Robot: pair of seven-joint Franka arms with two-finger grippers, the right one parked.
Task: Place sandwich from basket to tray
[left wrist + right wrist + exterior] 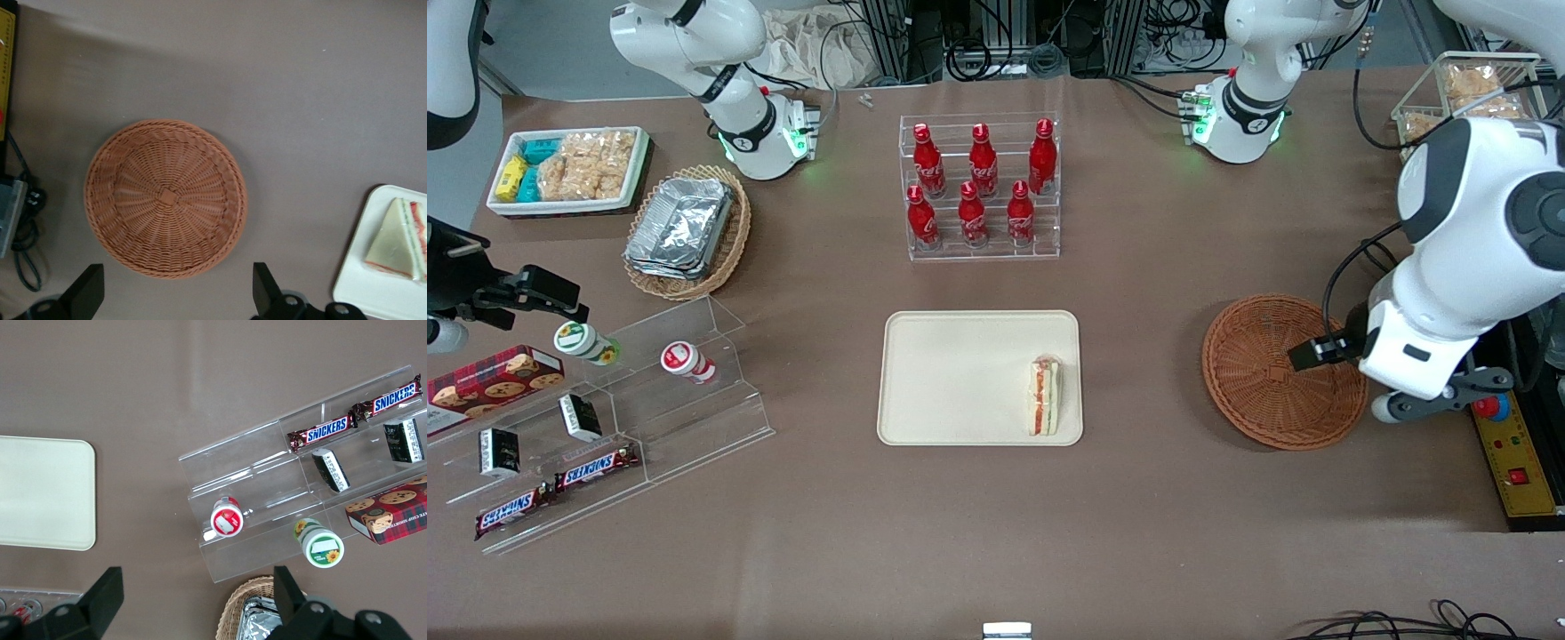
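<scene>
1. The working arm is a glossy white shell of rounded segments, with dark grey bands and a black disc-shaped cap at its joints
2. Its round base sits on the tabletop (996,533), white with a black ring (a small logo is printed there) and a green light glowing at the side
3. Black cables loop from the wrist along the arm
4. The hand (175,293) has a grey mount and two black, wedge-shaped fingers (263,283) set wide apart, with round silver screw heads at their roots
5. A small silver-grey camera juts from the wrist
</scene>
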